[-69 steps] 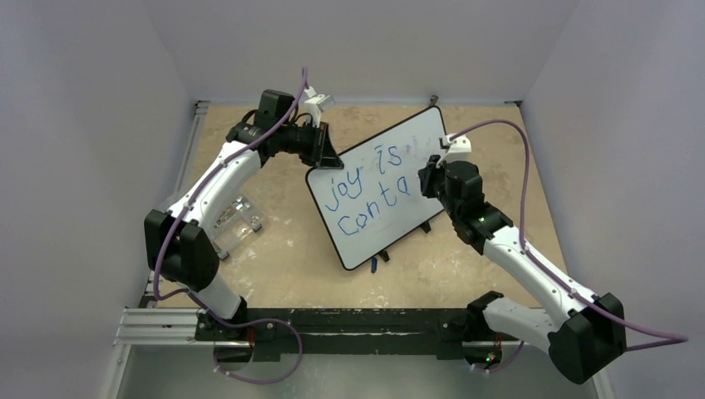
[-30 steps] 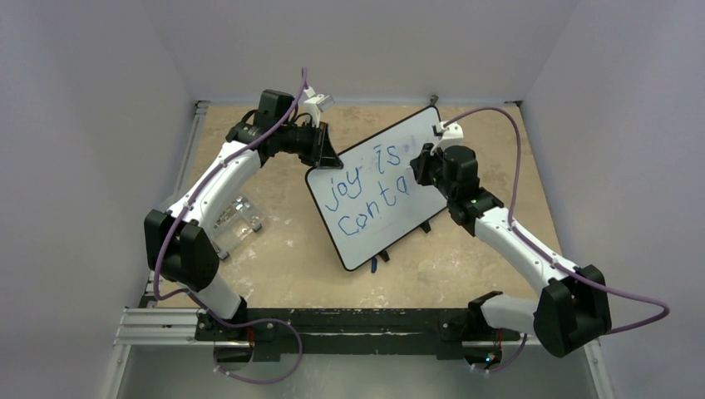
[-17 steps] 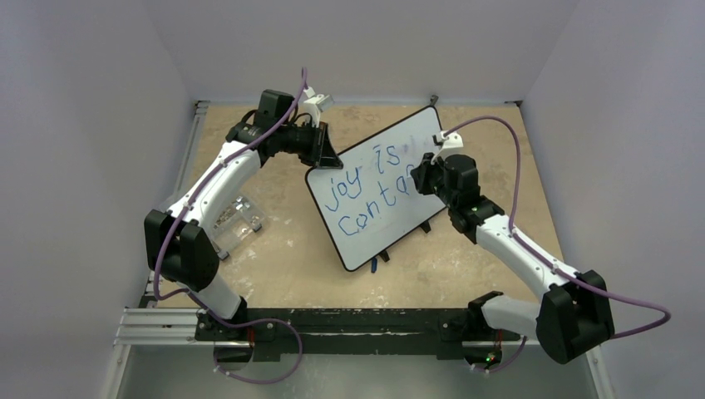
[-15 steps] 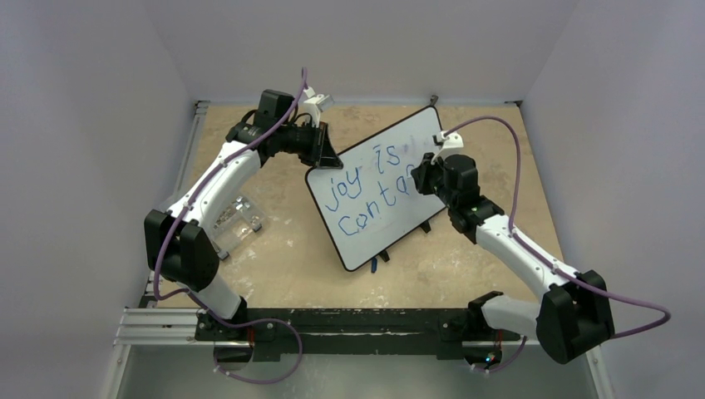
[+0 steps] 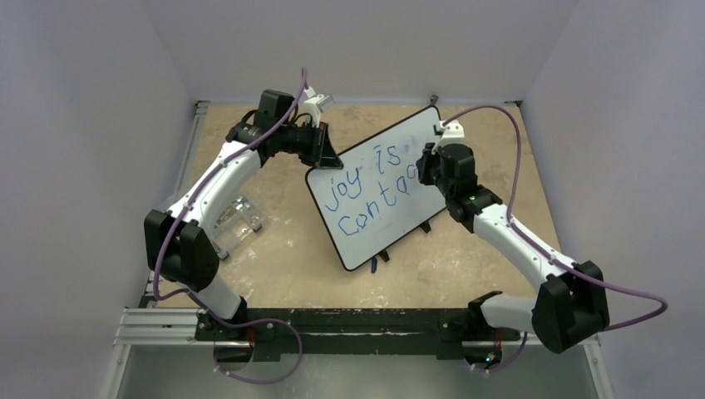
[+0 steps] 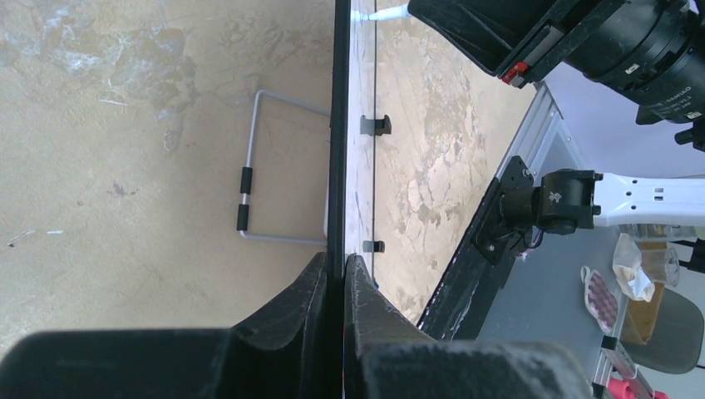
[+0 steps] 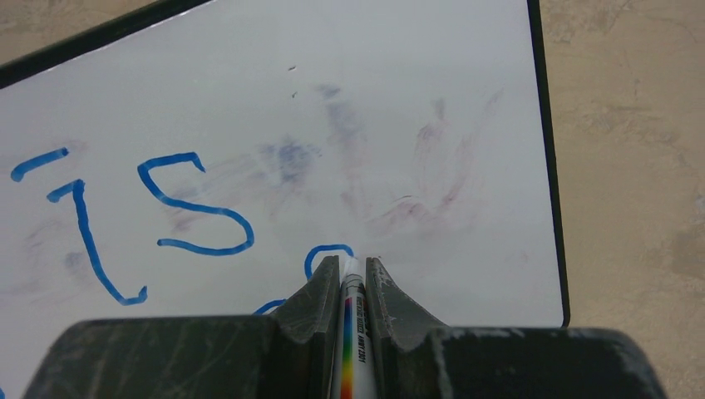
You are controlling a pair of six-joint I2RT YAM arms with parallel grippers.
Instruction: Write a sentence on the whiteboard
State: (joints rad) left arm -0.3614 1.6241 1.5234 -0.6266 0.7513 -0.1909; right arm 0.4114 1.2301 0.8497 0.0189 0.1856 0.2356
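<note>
**Top view.** I see the whiteboard (image 5: 397,223) standing tilted on a diagonal in the middle of the table (image 5: 291,258). The sentence (image 5: 362,218) so far reads "joy is" over "conta" and a part-formed letter.

**Wrist views.** Only the left wrist view shows me the board edge-on, with its wire stand (image 6: 249,179) behind it. The right wrist view shows the faint purple smudges (image 7: 432,166) right of "is".

**Edges and room.** The board's far corner lies near the back wall at upper centre. Bare table opens at lower centre and along the right of the frame. A clear plastic holder (image 5: 235,220) sits at centre left, well apart from the board.

**Tools.** The left gripper (image 6: 342,266) is closed tight on the board's upper-left rim. The right gripper (image 7: 351,264) is clamped narrowly on a marker (image 7: 349,332), whose tip meets the board at a small blue loop.
</note>
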